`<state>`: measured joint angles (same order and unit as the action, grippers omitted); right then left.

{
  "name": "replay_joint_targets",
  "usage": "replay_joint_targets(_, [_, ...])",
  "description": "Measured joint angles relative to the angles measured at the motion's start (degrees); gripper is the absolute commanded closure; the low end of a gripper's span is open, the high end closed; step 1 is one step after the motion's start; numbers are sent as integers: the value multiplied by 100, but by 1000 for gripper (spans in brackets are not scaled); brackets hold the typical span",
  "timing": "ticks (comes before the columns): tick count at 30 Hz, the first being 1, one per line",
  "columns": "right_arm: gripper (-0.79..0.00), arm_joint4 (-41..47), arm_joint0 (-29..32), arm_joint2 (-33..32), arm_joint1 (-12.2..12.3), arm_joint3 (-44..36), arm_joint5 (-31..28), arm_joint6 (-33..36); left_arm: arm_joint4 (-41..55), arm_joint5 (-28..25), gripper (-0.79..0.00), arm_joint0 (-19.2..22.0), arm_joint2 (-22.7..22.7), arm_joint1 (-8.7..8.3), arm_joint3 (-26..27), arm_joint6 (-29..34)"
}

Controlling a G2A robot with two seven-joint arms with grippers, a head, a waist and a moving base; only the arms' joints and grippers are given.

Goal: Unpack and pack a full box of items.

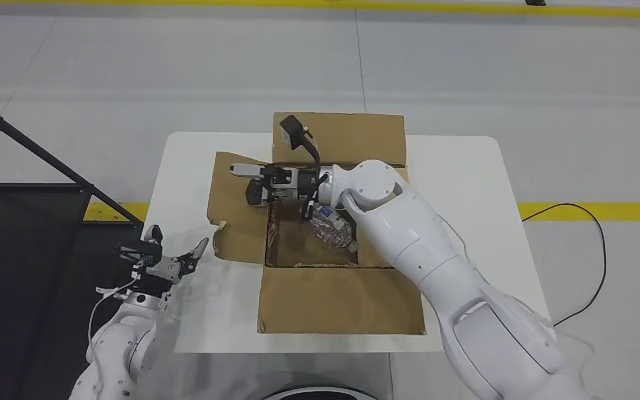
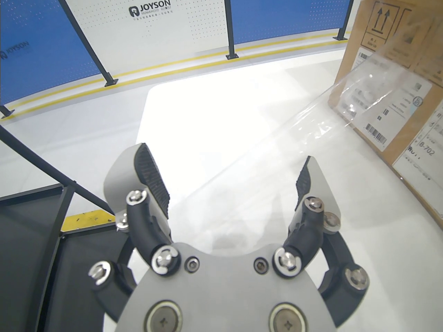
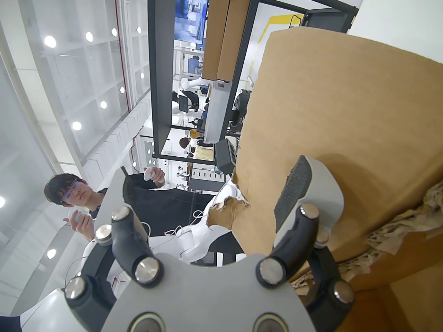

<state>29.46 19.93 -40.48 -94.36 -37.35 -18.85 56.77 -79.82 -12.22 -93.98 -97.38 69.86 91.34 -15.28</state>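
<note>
at the left side of the open box (image 1: 340, 300), on the white bench (image 1: 460, 170): right gripper (image 3: 213, 174) sits at the box's left flap (image 1: 232, 195), jaws spread, nothing clamped. cannot tell whether a finger touches the cardboard. a torn notch (image 3: 226, 210) in the flap edge lies just beside it. left gripper (image 2: 225, 171) hangs released above the bench, near the box's near-left corner but apart from it. inside the box: a bagged item (image 1: 330, 226) and crumpled packing paper (image 3: 401, 233). judgement: the step is taking the flap to fold it clear. pinch sound cardboard away from the tear, swing about the crease rather than pull, and steady the box wall with the left gripper if it slides.
</note>
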Motion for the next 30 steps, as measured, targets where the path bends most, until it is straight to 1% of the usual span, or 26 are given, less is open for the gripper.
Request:
replay_joint_targets(3, [-785, -53, 26, -50, 8, -29, 27, 11, -13, -2, -785, 74, -26, -7, -61, -30])
replay_joint_targets(9, [-785, -114, 73, -158, 17, -78, 47, 30, 184, 54, -785, 113, -141, -6, -153, -319])
replay_joint_targets(15, [-785, -199, 106, -221, 11, -138, 97, 51, 228, -128, -785, -27, -303, -30, -107, -501])
replay_joint_targets(19, [-785, -285, 111, -222, -10, -181, 143, 46, 429, -263, -785, -184, -448, -38, -31, -600])
replay_joint_targets(22, [-785, -342, 100, -217, -32, -179, 189, 50, 826, -448, -785, -329, -567, -31, 55, -685])
replay_joint_targets(24, [-785, -377, 88, -207, -50, -164, 218, 76, 1391, -775, -785, -445, -675, -23, 139, -722])
replay_joint_targets(25, [-785, -392, 83, -201, -59, -158, 228, 85, 1594, -856, -785, -494, -743, -23, 185, -726])
replay_joint_targets(30, [-785, -498, 52, -149, -115, -138, 278, 148, 2215, -878, -785, -763, -947, 4, 522, -838])
